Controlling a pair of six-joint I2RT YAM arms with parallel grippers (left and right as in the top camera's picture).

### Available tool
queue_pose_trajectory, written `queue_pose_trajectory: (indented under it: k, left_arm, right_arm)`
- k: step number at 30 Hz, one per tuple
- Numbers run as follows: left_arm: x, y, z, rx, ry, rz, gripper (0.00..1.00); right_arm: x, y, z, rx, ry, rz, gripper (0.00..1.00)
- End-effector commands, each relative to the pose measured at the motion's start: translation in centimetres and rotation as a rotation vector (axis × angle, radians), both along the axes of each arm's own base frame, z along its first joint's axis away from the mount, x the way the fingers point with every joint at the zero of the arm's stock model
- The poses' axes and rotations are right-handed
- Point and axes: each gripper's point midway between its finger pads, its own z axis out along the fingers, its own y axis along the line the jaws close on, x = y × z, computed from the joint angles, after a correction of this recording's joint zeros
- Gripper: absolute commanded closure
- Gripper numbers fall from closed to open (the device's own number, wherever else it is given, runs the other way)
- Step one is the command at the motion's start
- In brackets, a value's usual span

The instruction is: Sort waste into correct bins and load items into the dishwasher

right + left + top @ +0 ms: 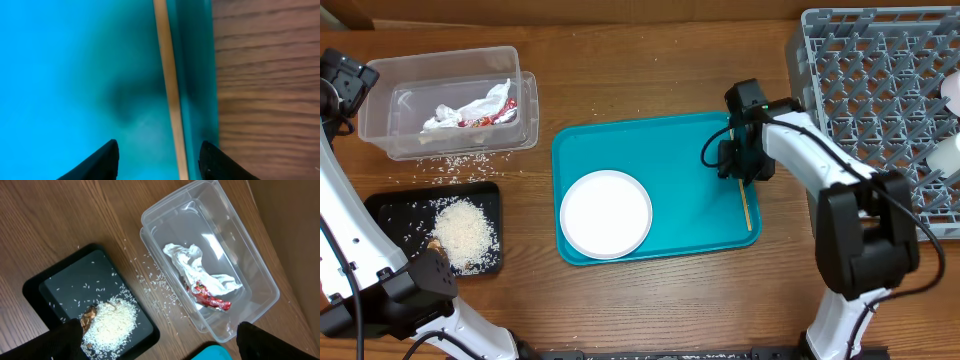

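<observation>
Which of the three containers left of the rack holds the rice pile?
The shallow black tray, with the rice pile heaped in it. The clear tub holds a napkin and red wrapper; the teal tray holds a plate and chopstick.

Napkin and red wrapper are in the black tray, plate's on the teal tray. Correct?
Not quite. The napkin and red wrapper lie in the clear tub, not the black tray, which holds rice; the left wrist view shows this. The plate is on the teal tray, as you said.
</observation>
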Motion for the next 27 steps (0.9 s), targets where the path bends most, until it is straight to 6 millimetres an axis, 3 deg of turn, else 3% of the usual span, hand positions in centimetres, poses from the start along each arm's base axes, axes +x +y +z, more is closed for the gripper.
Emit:
queue_pose_trajectory:
  k: [1, 5, 10, 13, 16, 19, 22, 24, 27]
  left_arm:
    - [0.1, -0.1, 0.0, 0.006, 0.001, 0.003, 0.0]
    - [0.1, -0.1, 0.0, 0.006, 0.001, 0.003, 0.0]
    - [0.1, -0.1, 0.0, 0.006, 0.001, 0.003, 0.0]
    - [0.1, -0.1, 0.0, 0.006, 0.001, 0.003, 0.0]
    - [0.1, -0.1, 0.0, 0.006, 0.0, 0.003, 0.0]
    - [0.1, -0.1, 0.0, 0.006, 0.001, 0.003, 0.0]
    - [0.1, -0.1, 0.0, 0.006, 0.001, 0.003, 0.0]
    - [0.1, -0.1, 0.0, 0.006, 0.001, 0.003, 0.0]
    - [0.1, -0.1, 0.0, 0.006, 0.001, 0.003, 0.0]
  right_arm:
    - [0.0, -0.1, -1.3, -0.015, 0.018, -0.006, 0.47]
    - [-0.2, -0.1, -2.4, -0.018, 0.04, -0.006, 0.5]
    - [-0.6, 0.1, -3.4, -0.02, 0.068, -0.041, 0.78]
    - [-0.5, 1.1, -2.9, 0.016, 0.068, -0.039, 0.96]
    - [0.6, 1.2, -1.2, 0.022, 0.054, -0.04, 0.96]
    - [2.8, 0.3, 2.2, 0.033, 0.014, -0.052, 0.96]
    - [5.9, -1.7, 7.5, 0.053, -0.069, -0.065, 0.96]
    - [8.2, -4.2, 12.0, 0.058, -0.154, -0.053, 0.96]
    - [10.3, -7.7, 16.2, 0.043, -0.267, -0.032, 0.96]
